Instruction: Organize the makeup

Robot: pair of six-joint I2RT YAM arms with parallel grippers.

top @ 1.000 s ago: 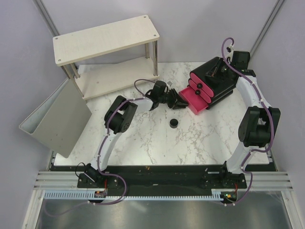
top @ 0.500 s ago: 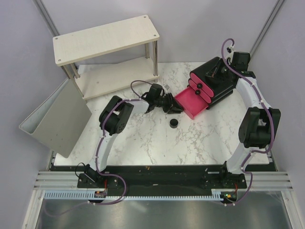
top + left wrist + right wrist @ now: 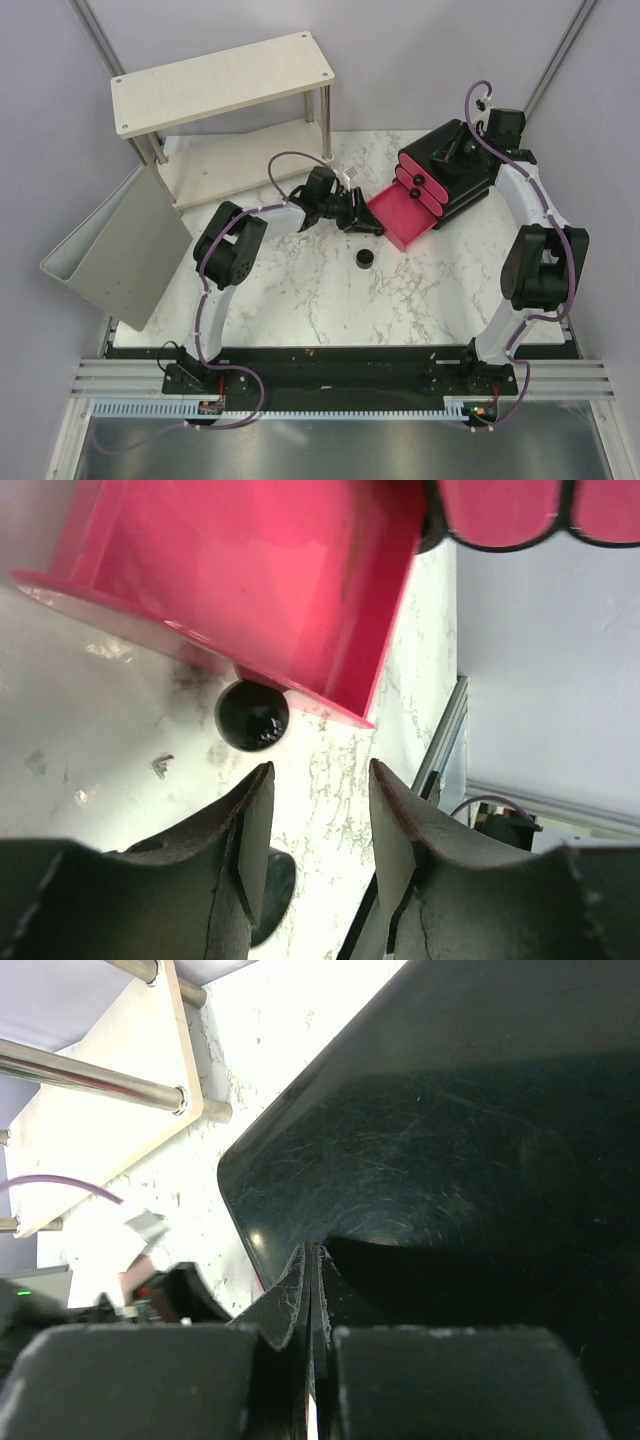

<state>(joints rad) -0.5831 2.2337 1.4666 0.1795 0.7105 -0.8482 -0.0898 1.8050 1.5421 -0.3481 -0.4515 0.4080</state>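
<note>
The round black jar (image 3: 365, 259) sits on the marble table, just in front of my left gripper (image 3: 367, 224). That gripper is open and empty, just left of the pulled-out pink drawer (image 3: 403, 214). In the left wrist view the open fingertips (image 3: 258, 780) frame bare marble below the drawer (image 3: 250, 570) and its black knob (image 3: 252, 715); a dark round thing (image 3: 272, 885), probably the jar, shows behind the left finger. The drawer's visible inside looks empty. My right gripper (image 3: 449, 152) (image 3: 315, 1250) is shut and rests on top of the black box (image 3: 470, 185) (image 3: 450, 1140). The other makeup is out of view.
A white two-tier shelf (image 3: 220, 80) (image 3: 110, 1130) stands at the back left. A grey bin (image 3: 120, 250) leans at the table's left edge. Two closed pink drawer fronts (image 3: 425, 185) show above the open drawer.
My left gripper has drawn back a little to the left from the drawer front, and its elbow has swung left. The right arm and the jar have not moved.
</note>
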